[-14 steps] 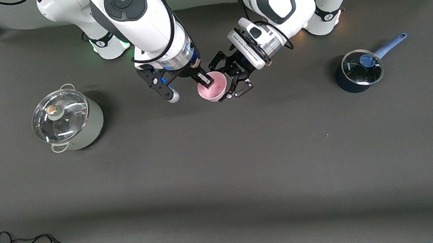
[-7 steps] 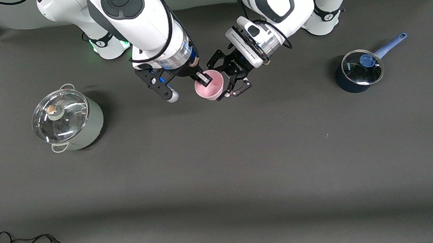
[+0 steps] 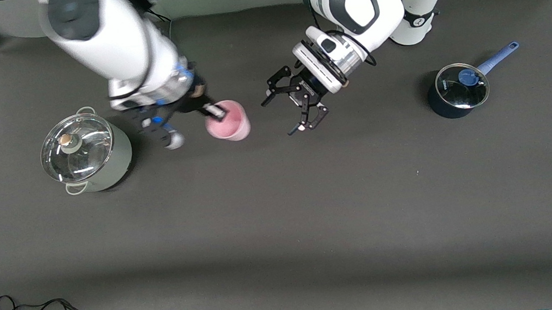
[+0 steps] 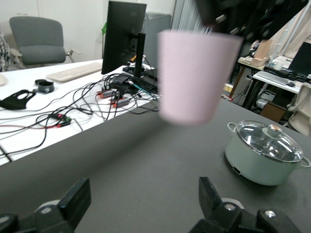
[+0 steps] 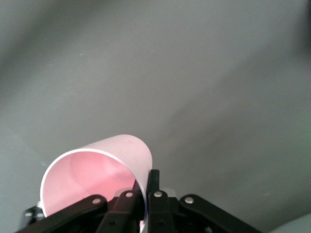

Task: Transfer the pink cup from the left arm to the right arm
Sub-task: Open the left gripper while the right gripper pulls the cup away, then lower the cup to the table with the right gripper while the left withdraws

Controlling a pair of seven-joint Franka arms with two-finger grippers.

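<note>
Since the earlier frame, the right gripper (image 3: 216, 112), clamped on the rim of the pink cup (image 3: 229, 122), has carried it toward the lidded pot (image 3: 87, 152). Left gripper (image 3: 293, 106) now stands spread and empty over the table's mid-section. Handover appears complete.

text: none legible — labels: none legible — numbers: none — signs: none

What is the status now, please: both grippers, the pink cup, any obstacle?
Left gripper open, clear of cup. Right gripper shut on pink cup rim, cup in air. Nothing in the way.
</note>
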